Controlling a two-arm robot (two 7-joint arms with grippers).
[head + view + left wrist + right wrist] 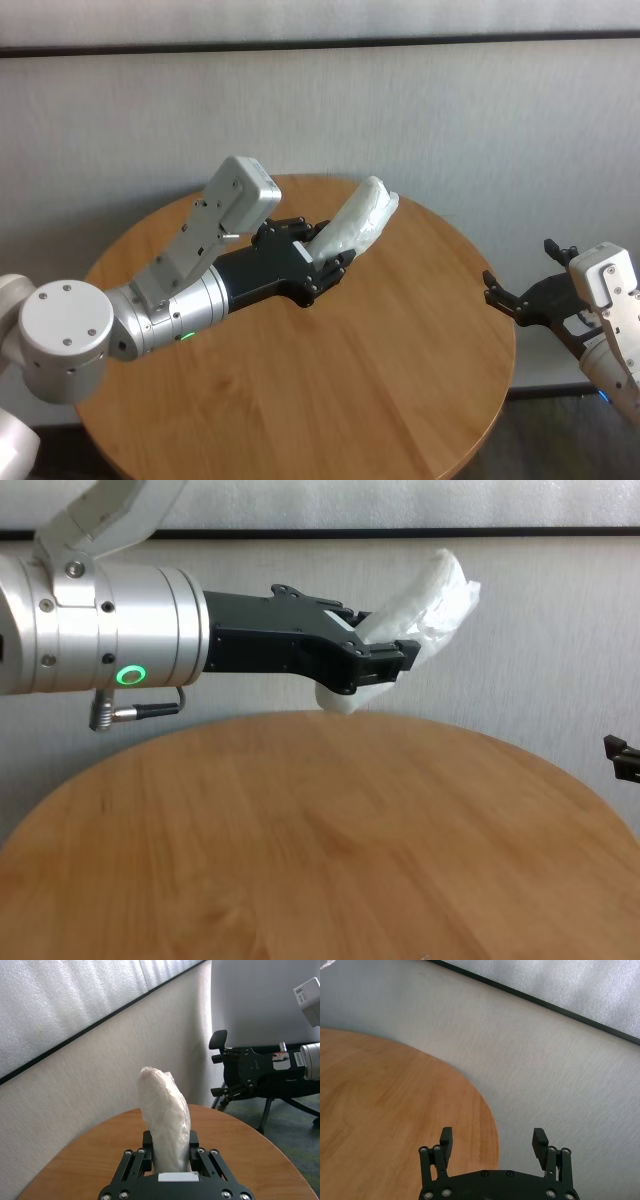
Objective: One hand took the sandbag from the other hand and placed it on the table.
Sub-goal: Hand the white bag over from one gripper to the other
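Note:
My left gripper (pixel 322 262), on the silver wrist with the green ring light (pixel 128 674), is shut on the white lumpy sandbag (pixel 358 222) and holds it above the round wooden table (pixel 300 400). The bag sticks up and forward out of the jaws in the left wrist view (pixel 165 1115) and in the chest view (pixel 425 600). My right gripper (pixel 503 297) is open and empty, off the table's right edge, pointing toward the left gripper. Its two fingertips stand wide apart in the right wrist view (pixel 492 1140). It also shows far off in the left wrist view (pixel 220 1067).
A pale wall with a dark horizontal strip (pixel 320 45) stands behind the table. A dark chair base (pixel 280 1105) sits on the floor past the table's right side. The tabletop in front of both grippers is bare wood (pixel 320 850).

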